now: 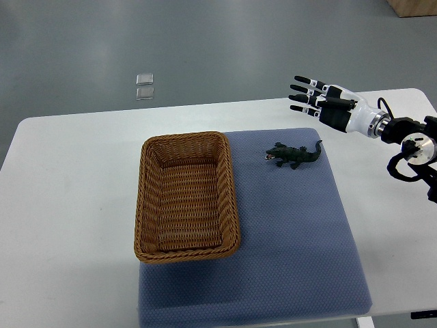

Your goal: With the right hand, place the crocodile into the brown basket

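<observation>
A small dark green toy crocodile (294, 154) lies on the blue mat (300, 232), just right of the brown wicker basket (186, 252), its head toward the basket. The basket holds nothing. My right hand (307, 94) hovers above and to the right of the crocodile, over the table's far edge, with its fingers spread and pointing left, holding nothing. Its arm comes in from the right edge. The left arm does not show.
The white table (68, 205) carries the mat and basket. Two small clear squares (144, 87) lie on the grey floor beyond the table. A brown box corner (413, 7) shows at the top right.
</observation>
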You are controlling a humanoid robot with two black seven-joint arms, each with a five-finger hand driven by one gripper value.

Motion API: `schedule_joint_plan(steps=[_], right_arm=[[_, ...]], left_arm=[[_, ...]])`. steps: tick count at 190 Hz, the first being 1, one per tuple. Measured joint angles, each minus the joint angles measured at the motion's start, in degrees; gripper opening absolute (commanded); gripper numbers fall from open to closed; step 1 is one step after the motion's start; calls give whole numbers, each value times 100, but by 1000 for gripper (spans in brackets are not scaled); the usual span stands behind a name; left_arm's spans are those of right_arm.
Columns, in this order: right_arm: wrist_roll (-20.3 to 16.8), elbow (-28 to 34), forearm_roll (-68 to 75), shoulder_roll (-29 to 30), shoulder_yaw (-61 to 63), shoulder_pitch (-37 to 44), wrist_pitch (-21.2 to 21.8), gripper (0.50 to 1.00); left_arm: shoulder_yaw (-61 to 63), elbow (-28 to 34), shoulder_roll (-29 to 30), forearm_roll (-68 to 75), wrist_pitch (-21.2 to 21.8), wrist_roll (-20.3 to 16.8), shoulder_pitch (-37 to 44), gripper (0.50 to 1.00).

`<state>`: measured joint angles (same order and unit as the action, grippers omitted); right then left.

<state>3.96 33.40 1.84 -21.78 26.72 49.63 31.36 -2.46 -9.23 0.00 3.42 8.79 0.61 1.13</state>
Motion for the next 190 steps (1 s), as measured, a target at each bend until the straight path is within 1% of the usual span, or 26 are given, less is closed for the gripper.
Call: schedule_joint_plan(steps=[83, 94, 112, 139, 166, 190], right_arm=[[45, 0, -168, -1, -20, 11, -30, 928], [206, 8, -476, -4, -20, 19, -17, 926], [587, 18, -1254, -20, -10, 48, -46, 924], [1047, 50, -2739, -21, -4, 187, -310, 921], [1410, 55, -4367, -21, -7, 350, -615, 921], [1563, 63, -5548, -12, -26, 486, -804, 921]], left_arm=[[-9, 38, 0, -8, 9, 0, -8, 1000], [-9, 50, 0, -8, 9, 0, -13, 1000], [-9, 71, 0, -8, 9, -4, -13, 1000], [-9, 73, 0, -8, 9, -6, -14, 1000], [-9, 72, 0, -8, 9, -6, -14, 1000], [-9, 71, 0, -8, 9, -6, -13, 1000]])
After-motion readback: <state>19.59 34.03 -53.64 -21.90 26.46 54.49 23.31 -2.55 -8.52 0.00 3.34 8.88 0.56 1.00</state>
